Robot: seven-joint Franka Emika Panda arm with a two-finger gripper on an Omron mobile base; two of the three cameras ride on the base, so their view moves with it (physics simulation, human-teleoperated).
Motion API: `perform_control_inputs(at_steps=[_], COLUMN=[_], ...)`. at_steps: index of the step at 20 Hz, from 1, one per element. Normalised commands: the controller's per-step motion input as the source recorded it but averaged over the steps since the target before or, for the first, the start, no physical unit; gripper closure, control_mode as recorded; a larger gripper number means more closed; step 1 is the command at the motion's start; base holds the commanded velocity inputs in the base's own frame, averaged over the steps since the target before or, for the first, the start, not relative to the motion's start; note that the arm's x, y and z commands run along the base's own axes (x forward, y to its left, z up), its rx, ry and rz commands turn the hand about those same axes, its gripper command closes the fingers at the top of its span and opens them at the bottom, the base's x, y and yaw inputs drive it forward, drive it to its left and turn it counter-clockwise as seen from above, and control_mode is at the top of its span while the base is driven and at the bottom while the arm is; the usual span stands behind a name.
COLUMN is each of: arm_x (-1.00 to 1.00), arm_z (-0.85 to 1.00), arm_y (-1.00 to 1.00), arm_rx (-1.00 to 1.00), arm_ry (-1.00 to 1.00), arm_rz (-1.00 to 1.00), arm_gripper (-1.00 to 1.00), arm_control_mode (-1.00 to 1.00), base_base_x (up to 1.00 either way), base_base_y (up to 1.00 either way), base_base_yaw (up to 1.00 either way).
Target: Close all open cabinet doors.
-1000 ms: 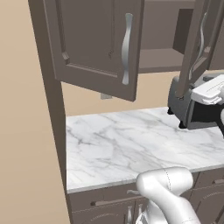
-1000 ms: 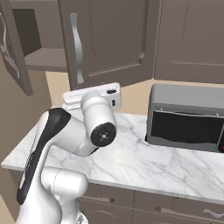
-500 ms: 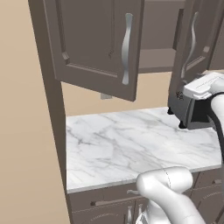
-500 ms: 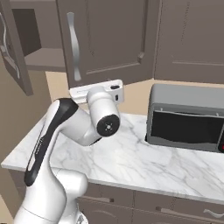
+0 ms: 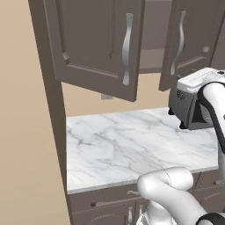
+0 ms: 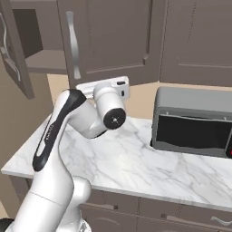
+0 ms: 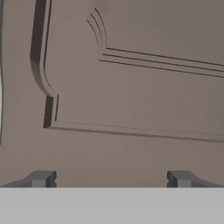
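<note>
Two cabinet doors stand away from the wall cabinet. The left door [image 5: 94, 48] swings wide open toward me and shows at the far left edge [image 6: 14, 50] in the right base view. The right door [image 5: 190, 39] [image 6: 113, 36] is ajar at a small angle, and its long silver handle [image 6: 74, 45] is on the side next to the gap. My white hand [image 6: 105, 87] [image 5: 197, 81] is raised just below and in front of this door. My gripper [image 7: 111, 179] is open, and its fingertips [image 7: 41, 178] sit close to the door's framed panel [image 7: 131, 87], with nothing between them.
A marble counter [image 5: 132, 140] runs below the cabinet, with brown drawer fronts [image 5: 110, 200] under it. A grey microwave [image 6: 195, 122] [image 5: 186, 110] stands on the counter's right side, close to my arm. A closed cabinet door [image 6: 199, 41] hangs above it. A tan wall lies to the left.
My hand has risen and moved toward the right door. That door has swung from nearly edge-on to a smaller opening. The left door has not moved.
</note>
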Motion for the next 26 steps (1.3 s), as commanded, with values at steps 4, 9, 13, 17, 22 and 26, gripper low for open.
perform_control_inputs(at_steps=[4,9,13,17,22,26], arm_x=[0.40,0.33,0.33,0.36,0.34,0.29], arm_z=[-0.01,-0.02,-0.01,0.00,0.00,0.00], arm_y=[0.04,0.15,0.10,0.04,0.07,0.09], arm_rx=[0.00,0.00,0.00,0.00,0.00,0.00], arm_ry=[0.00,0.00,0.00,0.00,0.00,0.00], arm_rz=[-0.04,-0.06,-0.04,-0.03,-0.04,-0.03], arm_gripper=[-1.00,-1.00,-1.00,-1.00,-1.00,-1.00], arm_control_mode=[-1.00,-1.00,-1.00,-1.00,-1.00,-1.00], base_base_x=[0.00,0.00,0.00,0.00,0.00,0.00], base_base_y=[0.00,0.00,0.00,0.00,0.00,0.00], base_base_yaw=[0.00,0.00,0.00,0.00,0.00,0.00])
